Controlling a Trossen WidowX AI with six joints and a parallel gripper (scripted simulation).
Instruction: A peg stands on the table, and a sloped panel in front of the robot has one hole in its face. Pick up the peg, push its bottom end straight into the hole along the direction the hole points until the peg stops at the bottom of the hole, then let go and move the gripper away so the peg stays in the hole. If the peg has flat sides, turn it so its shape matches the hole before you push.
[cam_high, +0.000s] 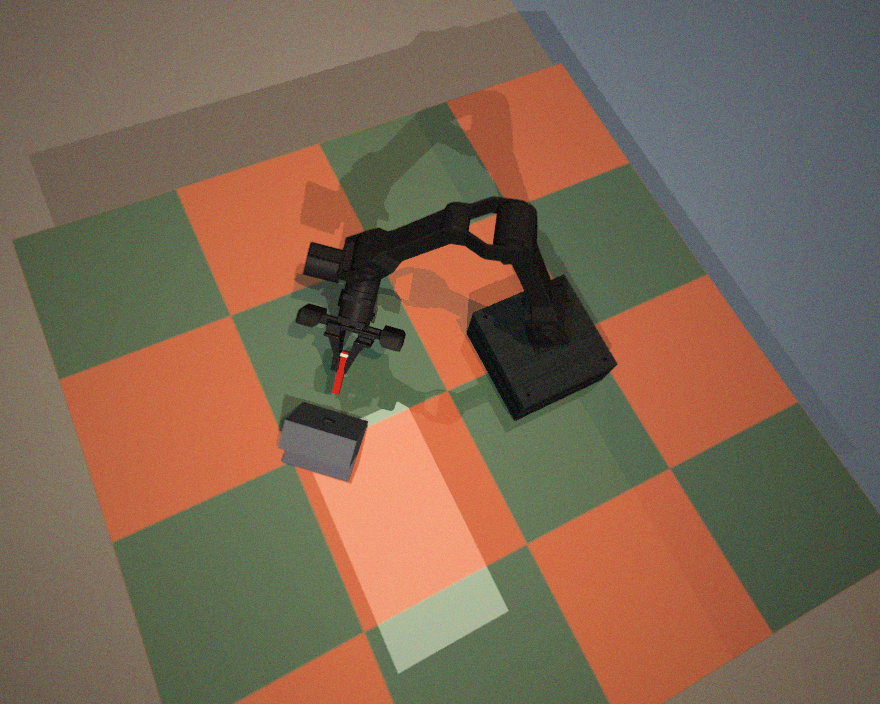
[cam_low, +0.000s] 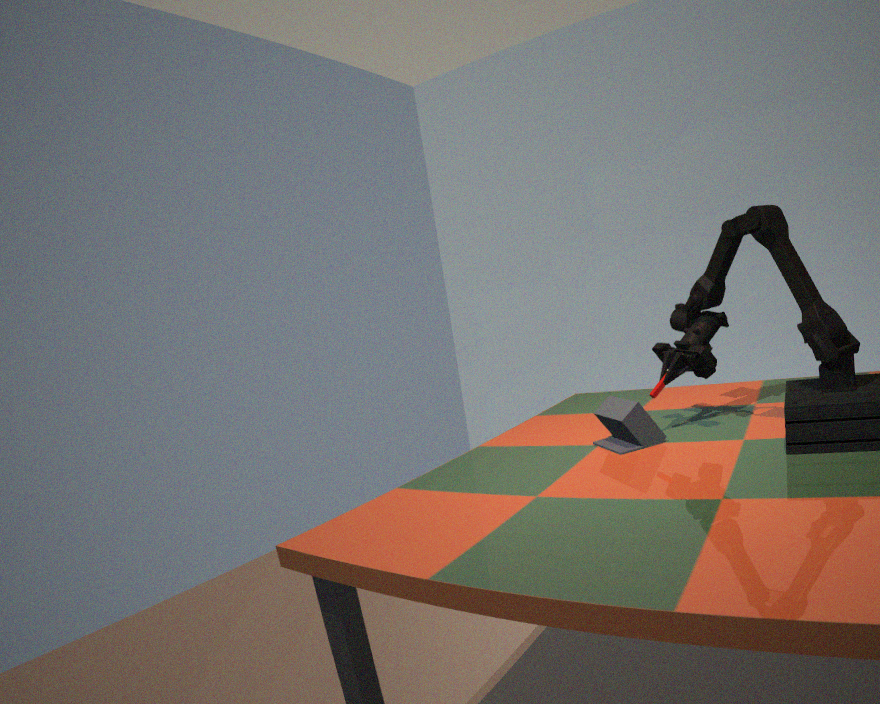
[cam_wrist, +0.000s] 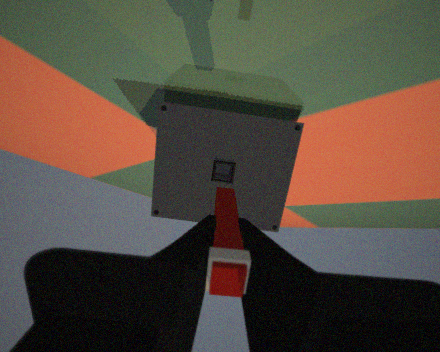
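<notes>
Checkered orange-and-green table (cam_low: 513, 546), blue walls behind. Gripper (cam_high: 343, 357) clamped on red square peg (cam_high: 338, 380), held aloft, tilted toward square hole (cam_wrist: 223, 171) in grey sloped panel (cam_high: 322, 440), tip short of it.

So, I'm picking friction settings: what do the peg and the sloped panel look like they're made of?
The peg, shut in the gripper, looks like matte red plastic: flat, uniform colour, no shine, with a pale band near its top. The sloped panel looks like dull grey metal or plastic, hard to say which: even, unreflective face, with dark dots like screws at its corners.
</notes>
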